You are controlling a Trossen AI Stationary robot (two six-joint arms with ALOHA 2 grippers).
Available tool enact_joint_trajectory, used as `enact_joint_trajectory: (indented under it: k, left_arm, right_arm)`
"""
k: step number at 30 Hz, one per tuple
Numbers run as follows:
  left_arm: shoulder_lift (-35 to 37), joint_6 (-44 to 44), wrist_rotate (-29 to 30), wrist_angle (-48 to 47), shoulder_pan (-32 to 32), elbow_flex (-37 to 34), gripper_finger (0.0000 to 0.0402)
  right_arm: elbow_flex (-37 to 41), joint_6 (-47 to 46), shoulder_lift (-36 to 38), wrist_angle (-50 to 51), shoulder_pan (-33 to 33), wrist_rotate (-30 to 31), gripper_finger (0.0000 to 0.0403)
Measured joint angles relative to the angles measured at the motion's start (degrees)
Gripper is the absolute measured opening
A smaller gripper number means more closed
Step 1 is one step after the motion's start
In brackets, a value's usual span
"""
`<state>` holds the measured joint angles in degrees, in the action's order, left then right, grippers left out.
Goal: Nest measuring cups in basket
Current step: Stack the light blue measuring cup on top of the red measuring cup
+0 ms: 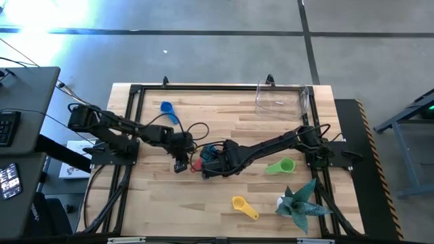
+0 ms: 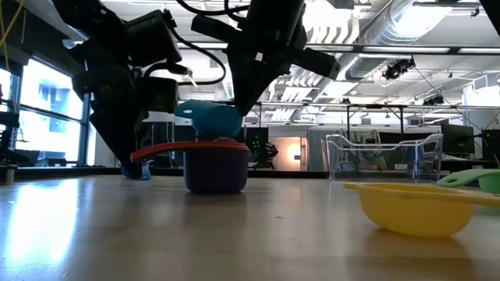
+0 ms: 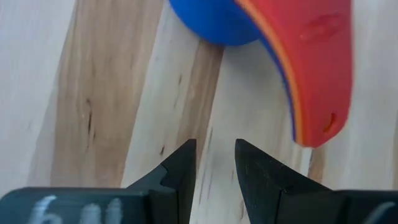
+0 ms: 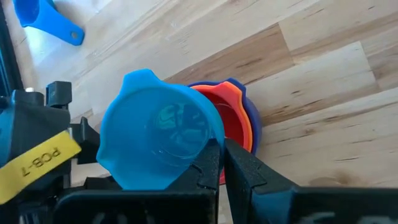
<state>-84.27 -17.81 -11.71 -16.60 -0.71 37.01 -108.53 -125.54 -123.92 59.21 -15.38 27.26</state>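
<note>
Mid-frame in the high view, the right end effector [image 4: 219, 163] pinches the teal cup [image 4: 160, 147] above the nested stack [image 2: 216, 165], needing centred lowering; the left end effector [image 3: 214, 163] waits empty, slightly parted.

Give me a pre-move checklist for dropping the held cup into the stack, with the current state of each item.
1. Right gripper shut on the teal measuring cup: ok.
2. Teal cup over the nested stack of purple, orange and red cups: ok; the low view shows it just above the rim, tilted.
3. Left gripper clear of the stack: cannot tell; it is open, empty, close beside the red handle.
4. Stack upright on the table: ok.
5. Cups left out: blue, green, yellow: not ok.
6. Stack in the clear basket: not ok; the basket stands apart.
</note>
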Motion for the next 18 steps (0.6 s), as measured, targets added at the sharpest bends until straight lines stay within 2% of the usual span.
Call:
enact_joint_trajectory:
  k: [18]
  left_arm:
    - [-0.65,-1.63,0.18,6.83,-4.1,0.05,0.0101]
  right_arm:
    - [0.06,-0.01,-0.04,-0.37,-0.04,1.23,0.0001]
